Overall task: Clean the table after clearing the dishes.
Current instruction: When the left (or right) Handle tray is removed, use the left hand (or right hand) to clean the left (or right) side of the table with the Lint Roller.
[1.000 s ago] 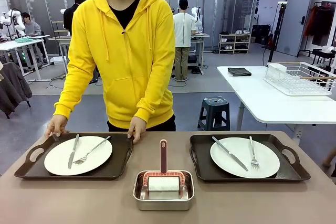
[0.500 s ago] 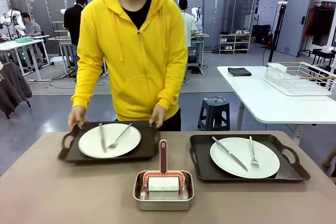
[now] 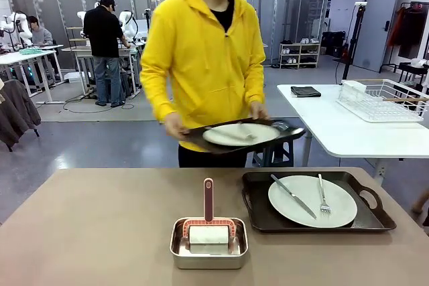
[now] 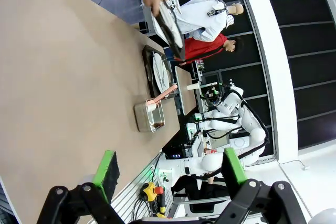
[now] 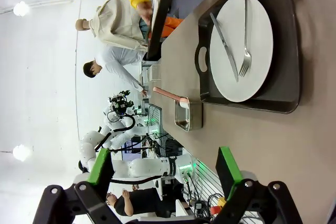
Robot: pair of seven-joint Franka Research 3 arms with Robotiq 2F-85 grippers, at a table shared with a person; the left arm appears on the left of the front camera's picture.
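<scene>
Looking across the table (image 3: pixel 94 232), we see a person (image 3: pixel 208 65) holding one tray (image 3: pixel 289 132) and plate (image 3: pixel 240 134) beyond its far edge; the other tray (image 3: pixel 258 213) sits at right, near the steel pan (image 3: pixel 208 254) with what seems a roller (image 3: pixel 208 233). The left gripper (image 4: pixel 170 163) and right gripper (image 5: pixel 164 163) gape, empty.

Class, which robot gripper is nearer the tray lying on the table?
Right. The right gripper is on the tray's side of the table; the left gripper is far off, beyond the steel pan.
</scene>
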